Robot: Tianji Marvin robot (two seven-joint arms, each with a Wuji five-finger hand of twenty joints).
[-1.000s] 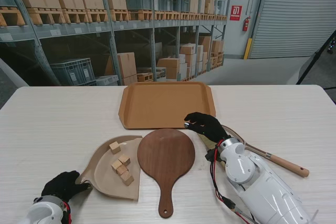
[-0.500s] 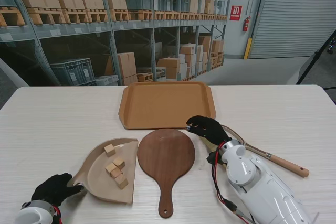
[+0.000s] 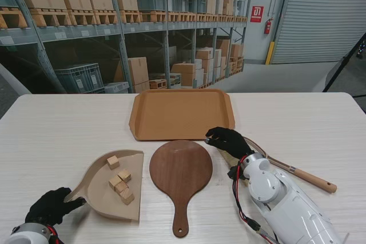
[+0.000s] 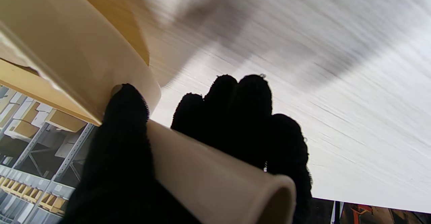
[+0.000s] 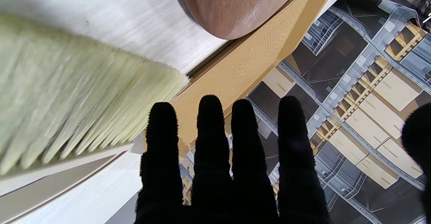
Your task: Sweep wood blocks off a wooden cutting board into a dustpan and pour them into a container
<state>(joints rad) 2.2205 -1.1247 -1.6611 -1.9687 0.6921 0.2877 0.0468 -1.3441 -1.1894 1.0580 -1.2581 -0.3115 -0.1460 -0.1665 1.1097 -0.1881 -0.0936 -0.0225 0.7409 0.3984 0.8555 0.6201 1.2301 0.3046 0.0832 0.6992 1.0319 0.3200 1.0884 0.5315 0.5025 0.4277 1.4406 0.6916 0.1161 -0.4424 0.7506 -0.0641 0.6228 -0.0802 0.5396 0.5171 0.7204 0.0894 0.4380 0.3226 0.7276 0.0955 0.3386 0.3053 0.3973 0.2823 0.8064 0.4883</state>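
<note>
The left robot hand (image 3: 50, 206) sits at the near left corner of the desk (image 3: 57, 130), its black-gloved fingers (image 4: 235, 116) wrapped around the round cream handle of the dustpan (image 3: 108, 190). The left wrist view shows the thumb on one side of the handle and the other fingers curled on the far side, so the grasp is closed on it. In the dustpan lie the wood blocks (image 3: 119, 180): one sits alone toward the far rim, and a few cluster together nearer to me (the exact count is hard to read where they overlap). The dustpan's straight open edge faces the wooden cutting board (image 3: 180, 170) and stands just beside it, with a thin strip of desk between them.

The cutting board is a dark round paddle, its handle pointing toward me, and its top is bare of blocks. Beyond it, just past the board's far edge, lies the container (image 3: 182, 112), a shallow tan tray with a raised rim.

The right robot hand (image 3: 227, 139) hovers at the right far edge of the cutting board, close to the near right corner of the container. In the right wrist view its fingers (image 5: 210, 143) stretch out straight and side by side, holding nothing. Beside it lies the brush (image 3: 297, 174), pale bristles toward the hand and wooden handle running off to the right on the desk.
</note>
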